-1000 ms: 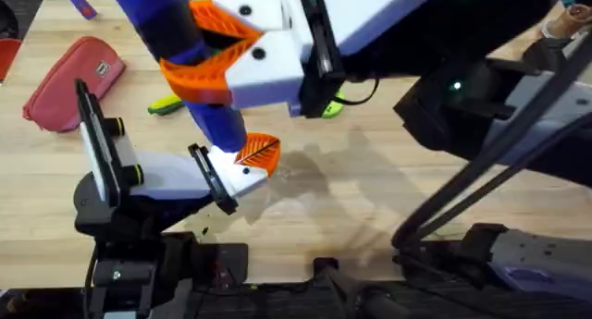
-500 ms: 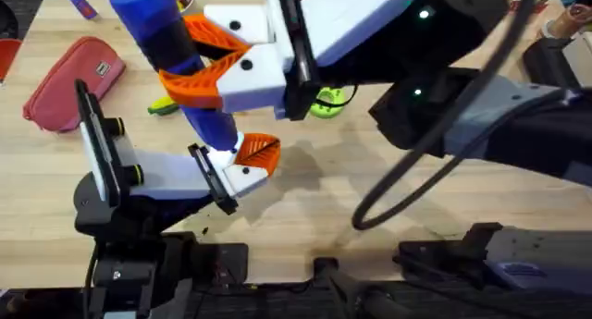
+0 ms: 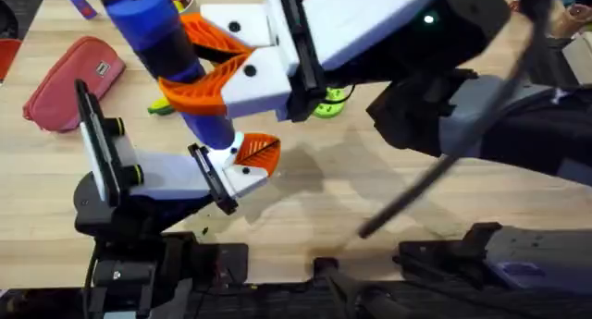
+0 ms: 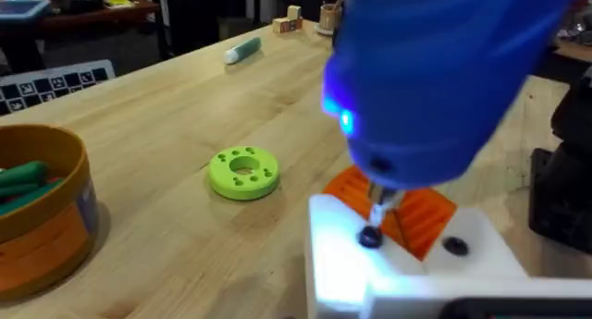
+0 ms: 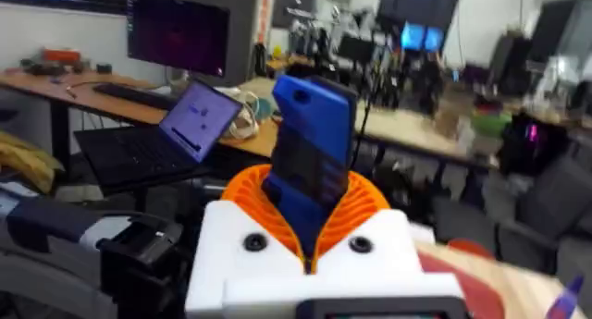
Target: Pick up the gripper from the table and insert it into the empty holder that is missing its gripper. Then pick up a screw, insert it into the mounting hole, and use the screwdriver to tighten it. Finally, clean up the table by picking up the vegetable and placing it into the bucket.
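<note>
Since the earlier overhead frames the right arm has swung a little further left across the table, carrying the blue pen-shaped electric screwdriver point(image 3: 171, 55) with it; its lower end stays over the same spot.

Left to right, overhead: a red fabric pouch point(image 3: 72, 79) lies on the pale wooden table point(image 3: 370, 199). Next, the left gripper point(image 3: 242, 164), white with an orange ribbed pad, sits low near the table's front. In the left wrist view the small orange wedge-shaped finger point(image 4: 412, 213) is seated in the white angular plastic holder point(image 4: 407, 263). The left gripper is closed.

The right gripper point(image 3: 211, 58), white with orange ribbed pads, is clenched around the screwdriver, which stands tilted, tip down. Left wrist view: the thin metal tip meets a dark screw point(image 4: 369, 236) on the holder; a blue light glows on the screwdriver body.

Just beyond, a green round plastic disc point(image 4: 244, 172) lies flat. The round orange-brown tub point(image 4: 42, 213) stands near it, green items inside.
</note>
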`<state>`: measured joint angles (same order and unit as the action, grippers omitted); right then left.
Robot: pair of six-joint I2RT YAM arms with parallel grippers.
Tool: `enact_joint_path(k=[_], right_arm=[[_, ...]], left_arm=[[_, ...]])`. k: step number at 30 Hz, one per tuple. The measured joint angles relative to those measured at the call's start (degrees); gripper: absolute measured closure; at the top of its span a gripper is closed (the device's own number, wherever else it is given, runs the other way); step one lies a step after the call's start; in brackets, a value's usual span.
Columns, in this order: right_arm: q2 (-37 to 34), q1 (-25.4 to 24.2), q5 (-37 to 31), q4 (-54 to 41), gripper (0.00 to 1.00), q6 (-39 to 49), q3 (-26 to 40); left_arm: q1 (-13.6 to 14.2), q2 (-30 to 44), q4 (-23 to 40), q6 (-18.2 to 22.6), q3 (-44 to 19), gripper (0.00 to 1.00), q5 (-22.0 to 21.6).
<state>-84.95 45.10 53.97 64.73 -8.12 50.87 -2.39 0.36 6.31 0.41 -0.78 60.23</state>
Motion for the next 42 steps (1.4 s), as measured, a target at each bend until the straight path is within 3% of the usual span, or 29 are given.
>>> enact_joint_path(k=[13,42], right_arm=[[0.02,-1.92,5.47,2.58,0.977,-0.44,0.0],[0.02,-1.4,5.31,0.3,0.977,-0.44,0.0]], left_arm=[[0.0,0.0,0.0,0.0,0.0,0.983,0.0],[0.0,0.0,0.0,0.0,0.0,0.983,0.0]])
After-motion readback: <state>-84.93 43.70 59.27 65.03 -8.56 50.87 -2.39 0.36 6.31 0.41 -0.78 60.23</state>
